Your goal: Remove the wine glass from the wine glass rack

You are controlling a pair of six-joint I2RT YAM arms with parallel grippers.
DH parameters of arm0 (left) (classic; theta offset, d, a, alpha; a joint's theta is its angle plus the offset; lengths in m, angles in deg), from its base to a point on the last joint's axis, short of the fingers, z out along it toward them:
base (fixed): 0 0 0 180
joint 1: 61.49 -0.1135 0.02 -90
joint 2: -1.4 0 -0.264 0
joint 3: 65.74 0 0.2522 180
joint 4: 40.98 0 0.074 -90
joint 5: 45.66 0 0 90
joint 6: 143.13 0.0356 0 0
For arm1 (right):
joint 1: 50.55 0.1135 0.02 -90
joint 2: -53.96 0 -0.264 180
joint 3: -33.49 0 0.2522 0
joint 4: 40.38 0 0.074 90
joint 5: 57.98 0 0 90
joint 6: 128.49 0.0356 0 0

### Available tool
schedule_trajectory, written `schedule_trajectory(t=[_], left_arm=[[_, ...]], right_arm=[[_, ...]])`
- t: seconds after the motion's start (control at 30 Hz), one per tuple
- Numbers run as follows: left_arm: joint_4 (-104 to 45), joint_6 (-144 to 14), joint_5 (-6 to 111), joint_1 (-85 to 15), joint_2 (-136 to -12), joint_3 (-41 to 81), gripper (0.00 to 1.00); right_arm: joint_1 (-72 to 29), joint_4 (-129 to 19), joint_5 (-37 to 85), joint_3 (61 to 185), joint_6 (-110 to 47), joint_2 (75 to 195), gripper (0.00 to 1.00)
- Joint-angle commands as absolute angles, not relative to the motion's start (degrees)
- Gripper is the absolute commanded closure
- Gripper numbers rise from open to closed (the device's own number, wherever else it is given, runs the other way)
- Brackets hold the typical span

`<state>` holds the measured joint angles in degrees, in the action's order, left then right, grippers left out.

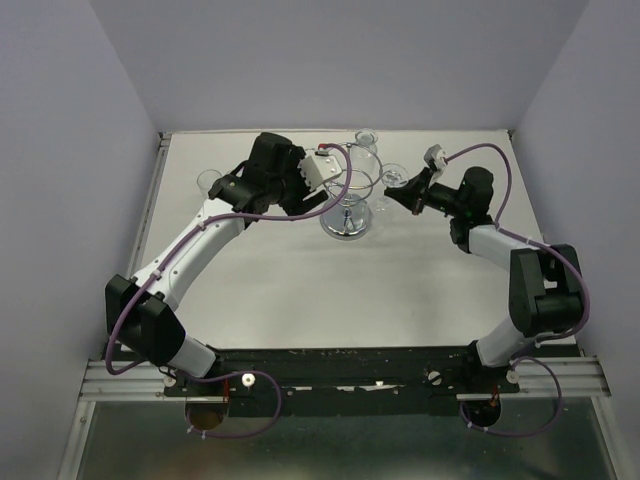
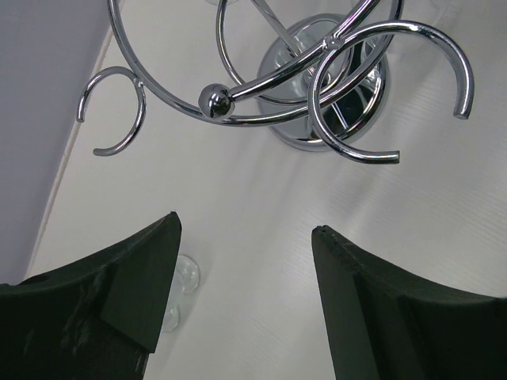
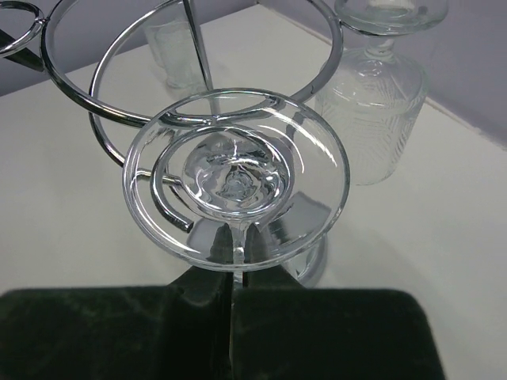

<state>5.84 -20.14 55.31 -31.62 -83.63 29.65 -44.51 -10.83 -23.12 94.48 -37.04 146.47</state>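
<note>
Because the thin, slippery wine glass (image 3: 238, 178) looks fragile, the right tool (image 3: 235, 279) pinches its stem under the wine glass rack (image 3: 200, 55); the left tool (image 2: 244, 228) gapes, empty.

1 clear glass (image 1: 208, 182) sits on the white table (image 1: 300, 290) near its left edge.

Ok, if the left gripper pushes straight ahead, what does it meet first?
Probably the wine glass rack, its chrome ring and loop hooks ahead of the open left gripper; depth is unclear.
</note>
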Motion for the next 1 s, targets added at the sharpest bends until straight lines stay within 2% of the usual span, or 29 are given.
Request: schedule_trajectory(t=[0.0, 0.97], left_arm=[[4.95, -19.99, 55.42, -31.25, -83.76, 30.9, 0.18], [0.56, -18.06, 57.44, -31.25, -83.5, 28.45, 0.18]], right_arm=[[-44.23, -9.04, -17.82, 94.19, -40.24, 142.82, 0.99], [-44.31, -17.75, -15.44, 88.57, -44.82, 132.27, 0.99]])
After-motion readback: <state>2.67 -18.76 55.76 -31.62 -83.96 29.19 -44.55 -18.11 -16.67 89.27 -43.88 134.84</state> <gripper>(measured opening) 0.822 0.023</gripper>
